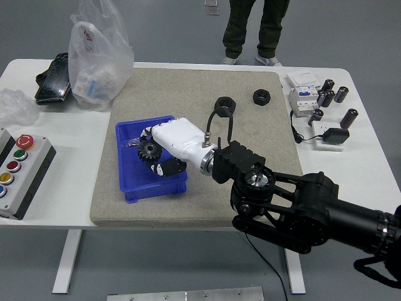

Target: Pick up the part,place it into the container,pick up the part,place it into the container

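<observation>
bin [128,175]: glossy blue plastic | gear [148,150]: dark metal | mat [250,125]: rough felt

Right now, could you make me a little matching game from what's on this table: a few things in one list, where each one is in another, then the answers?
Things:
1. gear
2. blue bin
3. clear plastic bag
4. button box

Places:
A. at the table's left edge, off the mat
B. in the fingers of the right hand, over the bin
C. at the mat's far left corner
D. on the left part of the grey mat

Pairs: 1-B, 2-D, 3-C, 4-A
</observation>
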